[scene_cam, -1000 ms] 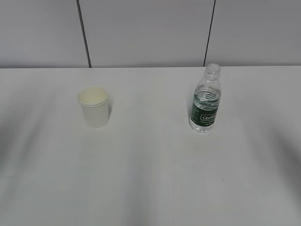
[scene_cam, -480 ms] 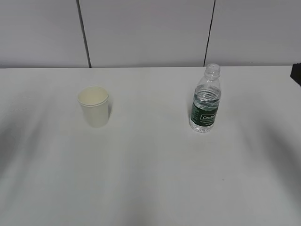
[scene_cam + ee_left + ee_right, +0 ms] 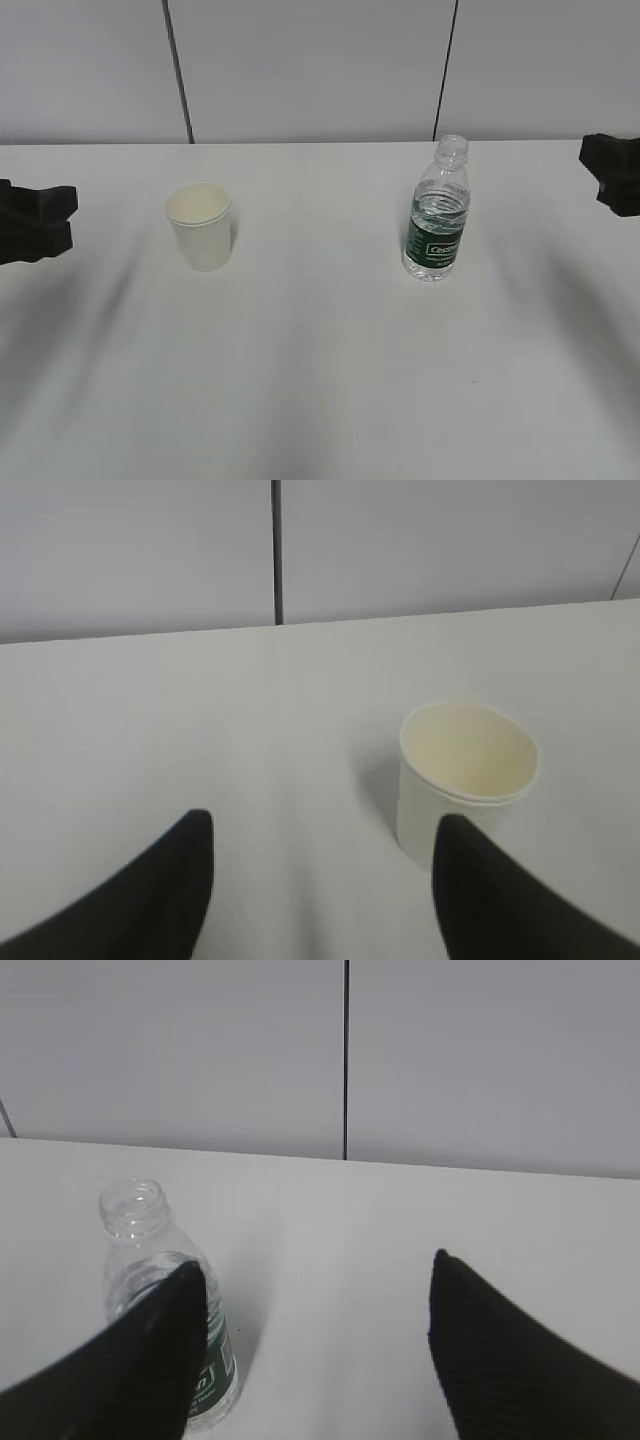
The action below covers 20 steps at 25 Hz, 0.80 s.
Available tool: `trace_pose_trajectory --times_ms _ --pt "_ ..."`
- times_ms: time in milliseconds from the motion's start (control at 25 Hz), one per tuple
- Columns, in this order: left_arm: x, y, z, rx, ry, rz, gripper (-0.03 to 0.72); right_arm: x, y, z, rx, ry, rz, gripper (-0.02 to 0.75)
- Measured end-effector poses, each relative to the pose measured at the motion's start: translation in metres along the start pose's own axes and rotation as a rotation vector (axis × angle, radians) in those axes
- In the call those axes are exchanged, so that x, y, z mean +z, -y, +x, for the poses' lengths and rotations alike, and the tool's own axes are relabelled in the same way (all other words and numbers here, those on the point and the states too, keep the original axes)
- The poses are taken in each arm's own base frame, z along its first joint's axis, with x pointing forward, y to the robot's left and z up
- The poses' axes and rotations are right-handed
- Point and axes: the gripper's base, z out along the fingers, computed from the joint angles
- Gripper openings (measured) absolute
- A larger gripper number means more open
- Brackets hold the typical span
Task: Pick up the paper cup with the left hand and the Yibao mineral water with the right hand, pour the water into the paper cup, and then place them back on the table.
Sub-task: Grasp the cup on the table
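My left hand [image 3: 320, 880] jaws gape wide, nothing held; paper cup [image 3: 468, 778] stands upright ahead, off to the right finger, not between. My right hand [image 3: 315, 1345] also wide open, empty; Yibao mineral water [image 3: 165, 1305] upright by the left finger, partly behind it, no cap. Green label, white lettering, can't read it fully. On the table [image 3: 320, 380] cup & bottle stand well apart, bare white top btw them & in front.
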Motion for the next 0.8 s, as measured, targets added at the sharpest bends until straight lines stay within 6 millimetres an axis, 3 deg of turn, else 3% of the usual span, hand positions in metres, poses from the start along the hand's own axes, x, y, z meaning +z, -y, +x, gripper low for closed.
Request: trace_pose_trajectory --times_ms 560,800 --pt "0.032 0.019 0.053 0.033 0.11 0.159 0.424 0.016 -0.003 0.01 -0.059 0.012 -0.037 0.512" --pt "0.044 0.023 0.083 0.042 0.016 0.204 0.424 0.016 -0.006 0.008 -0.088 0.049 -0.065 0.512"
